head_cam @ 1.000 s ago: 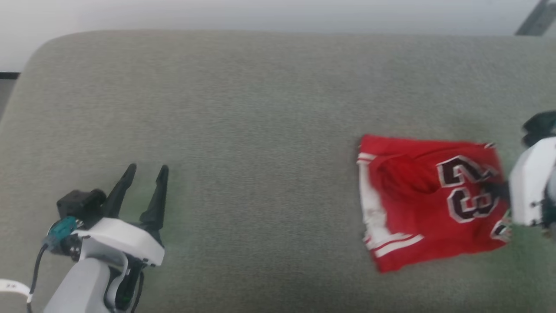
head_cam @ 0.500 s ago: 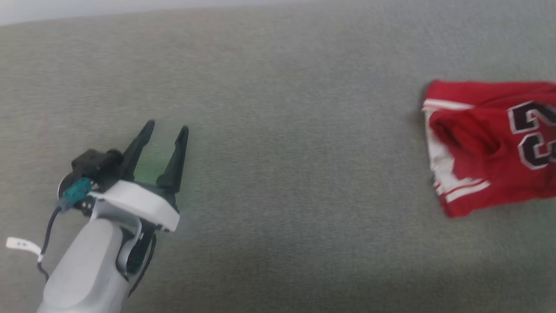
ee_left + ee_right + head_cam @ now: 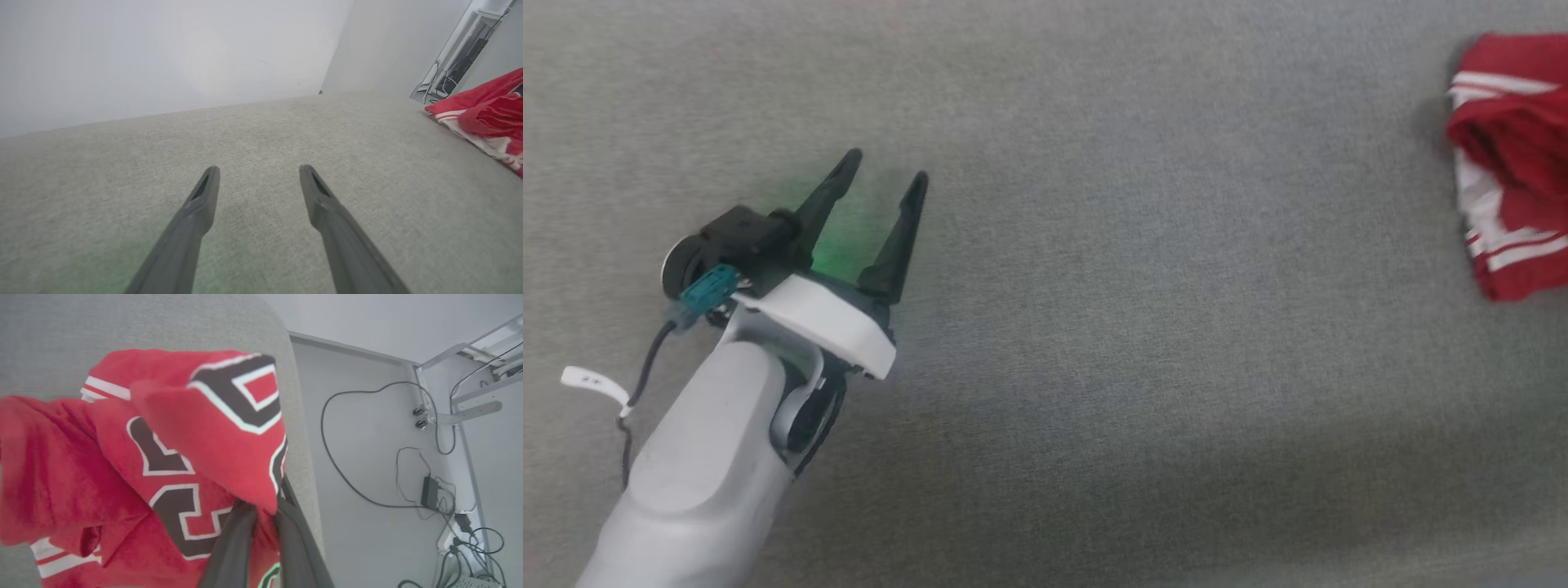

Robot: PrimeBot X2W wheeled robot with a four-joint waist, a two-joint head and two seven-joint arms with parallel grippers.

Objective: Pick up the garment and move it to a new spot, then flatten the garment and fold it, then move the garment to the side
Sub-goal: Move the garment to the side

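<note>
A grey woven pad lies under both arms, its rounded edge just beside the right gripper. Ahead of the left gripper the pad meets a plain pale wall. Beyond the pad's edge, on the right gripper's right, is a pale floor with loose black cables, a small black adapter and a metal frame.

The garment lies on the pad, bunched and folded over itself. The right gripper's jaws stand narrow, pinching a raised red fold at its near edge. From the left gripper the garment is well apart, off to its right. The end with white cloth and red-and-white striped trim faces that gripper. Bunched as it is and cut by the picture edges, its long axis cannot be told.

The left gripper hangs over bare pad, jaws wide with nothing between them, a green glow on the pad beneath.

Dark, white-outlined figures show on the red cloth by the right gripper, too creased to read. A white tag on the left arm's cable bears marks too small to read.
</note>
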